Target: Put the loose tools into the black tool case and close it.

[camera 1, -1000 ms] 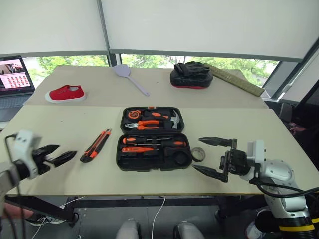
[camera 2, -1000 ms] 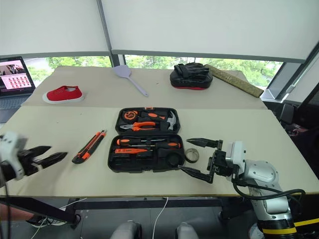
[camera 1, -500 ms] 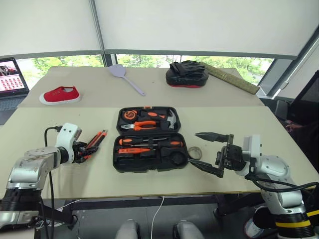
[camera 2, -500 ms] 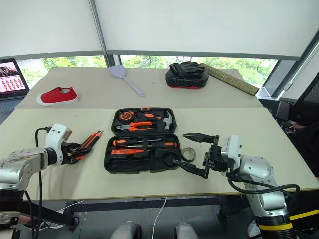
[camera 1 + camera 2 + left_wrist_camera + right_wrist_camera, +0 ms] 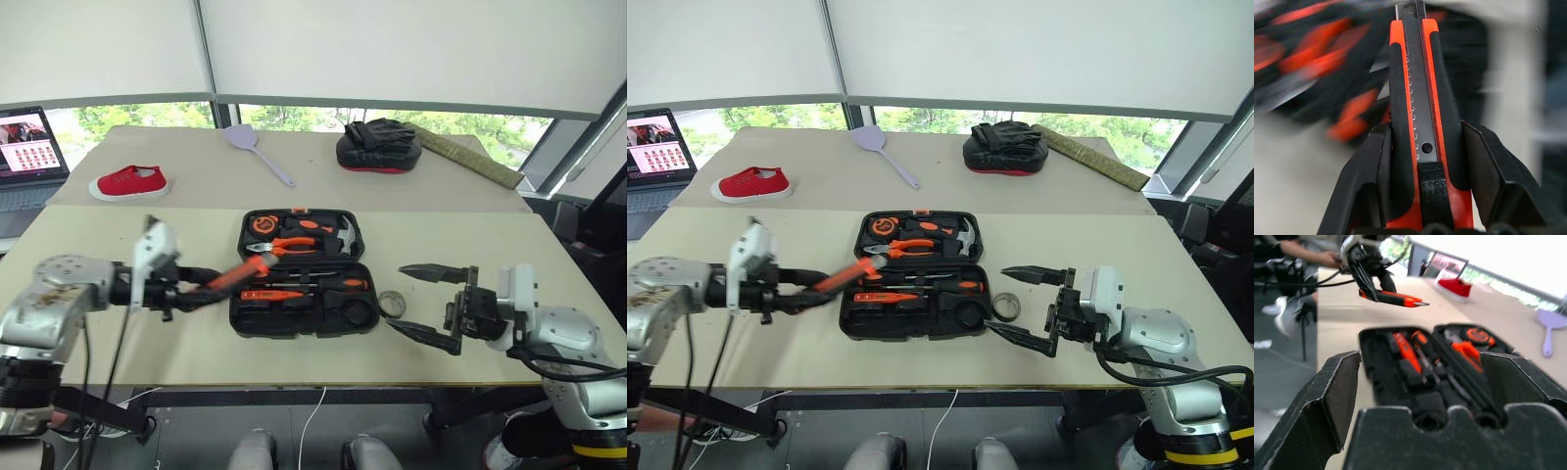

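The black tool case lies open in the middle of the near table, with orange-handled screwdrivers in the slots of its near half. My left gripper is shut on the orange-and-black utility knife and holds it off the table, tip toward the case's left edge. In the left wrist view the knife sits between both fingers. The small dark tape ring lies just right of the case. My right gripper is open wide, its fingers on either side of the ring as seen from the head.
A red shoe, a lilac spatula, a black-and-red mitt and a long strip lie on the far table. A laptop stands at far left. A person sits beyond the table's left side.
My left gripper shut on the utility knife, lifted it off the table and swung it right toward the case. The right gripper stayed open in place.
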`<state>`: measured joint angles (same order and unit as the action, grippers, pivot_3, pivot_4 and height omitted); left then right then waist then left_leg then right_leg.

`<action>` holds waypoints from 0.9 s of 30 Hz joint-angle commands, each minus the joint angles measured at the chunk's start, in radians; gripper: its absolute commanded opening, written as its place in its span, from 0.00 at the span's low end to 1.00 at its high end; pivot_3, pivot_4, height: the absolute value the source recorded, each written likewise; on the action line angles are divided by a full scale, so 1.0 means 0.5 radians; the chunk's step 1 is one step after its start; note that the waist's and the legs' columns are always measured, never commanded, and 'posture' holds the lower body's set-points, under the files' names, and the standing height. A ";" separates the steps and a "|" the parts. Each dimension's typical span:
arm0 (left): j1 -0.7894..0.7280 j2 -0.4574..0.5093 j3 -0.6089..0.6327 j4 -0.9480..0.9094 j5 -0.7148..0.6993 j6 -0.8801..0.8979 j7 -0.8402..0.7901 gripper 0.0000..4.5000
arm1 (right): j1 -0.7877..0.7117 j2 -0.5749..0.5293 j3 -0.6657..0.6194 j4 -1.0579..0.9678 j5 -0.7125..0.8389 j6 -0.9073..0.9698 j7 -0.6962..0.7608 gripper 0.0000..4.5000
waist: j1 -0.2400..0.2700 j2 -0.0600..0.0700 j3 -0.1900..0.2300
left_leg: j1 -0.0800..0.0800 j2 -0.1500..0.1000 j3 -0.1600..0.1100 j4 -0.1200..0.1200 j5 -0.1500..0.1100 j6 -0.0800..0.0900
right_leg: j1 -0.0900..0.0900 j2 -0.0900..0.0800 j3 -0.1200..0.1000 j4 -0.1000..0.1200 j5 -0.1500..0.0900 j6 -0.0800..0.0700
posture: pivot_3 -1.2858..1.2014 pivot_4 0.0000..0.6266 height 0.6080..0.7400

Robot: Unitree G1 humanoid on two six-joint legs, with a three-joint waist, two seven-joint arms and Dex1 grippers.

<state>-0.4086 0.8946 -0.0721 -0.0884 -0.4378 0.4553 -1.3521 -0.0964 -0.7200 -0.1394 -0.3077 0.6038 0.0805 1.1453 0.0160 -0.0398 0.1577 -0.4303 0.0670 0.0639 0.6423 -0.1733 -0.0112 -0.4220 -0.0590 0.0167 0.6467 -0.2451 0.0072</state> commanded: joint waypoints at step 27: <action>-0.382 -0.275 -0.534 0.320 0.780 -0.603 0.084 0.38 | 0.186 -0.021 -0.132 -0.149 0.023 0.013 -0.063 1.00 | -0.010 0.000 0.000 | 0.000 0.001 -0.004 0.004 0.001 0.002 | 0.001 0.005 0.002 0.003 -0.006 0.014 | 0.52 0.24 1.00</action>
<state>-0.6016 0.7493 -0.3496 0.0681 -0.0709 0.1690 -1.3240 -0.0018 -0.7298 -0.1763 -0.3642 0.6089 0.1011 1.1131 0.0112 -0.0398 0.1577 -0.4301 0.0675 0.0620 0.6446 -0.1729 -0.0103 -0.4213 -0.0563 0.0177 0.6480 -0.2479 0.0144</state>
